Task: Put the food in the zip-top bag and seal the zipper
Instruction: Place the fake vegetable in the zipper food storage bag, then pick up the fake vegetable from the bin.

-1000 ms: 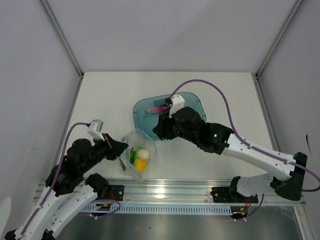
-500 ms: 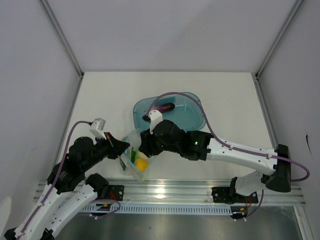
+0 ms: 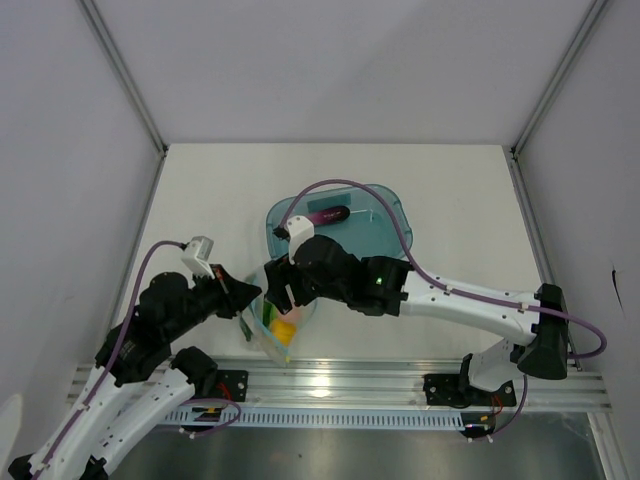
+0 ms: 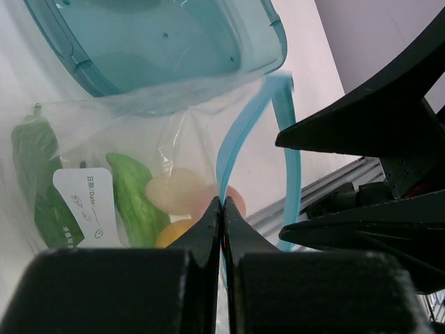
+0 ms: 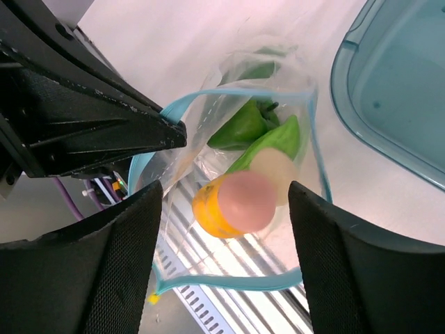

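Observation:
The clear zip-top bag (image 3: pixel 262 330) lies open at the near edge. My left gripper (image 4: pixel 222 205) is shut on its teal zipper strip (image 4: pixel 240 132) and holds the mouth up. Inside are the dark green vegetable (image 4: pixel 31 174), green chunk (image 4: pixel 132 195), cream egg (image 4: pixel 174 191) and orange ball (image 5: pixel 207 209). My right gripper (image 5: pixel 224 191) hangs open just over the bag mouth (image 5: pixel 229 282). The pink ball (image 5: pixel 247 200) sits blurred between its fingers, touching neither. The purple eggplant (image 3: pixel 328 214) lies in the teal tray (image 3: pixel 390 228).
The tray stands just behind the bag, its rim close to the bag's far side (image 4: pixel 139 49). A metal rail (image 3: pixel 330 385) runs along the near edge under the bag. White walls enclose the table on three sides.
My right gripper has moved from the tray down to the bag mouth. The pink ball now shows free between its open fingers over the other food. The left gripper still holds the zipper.

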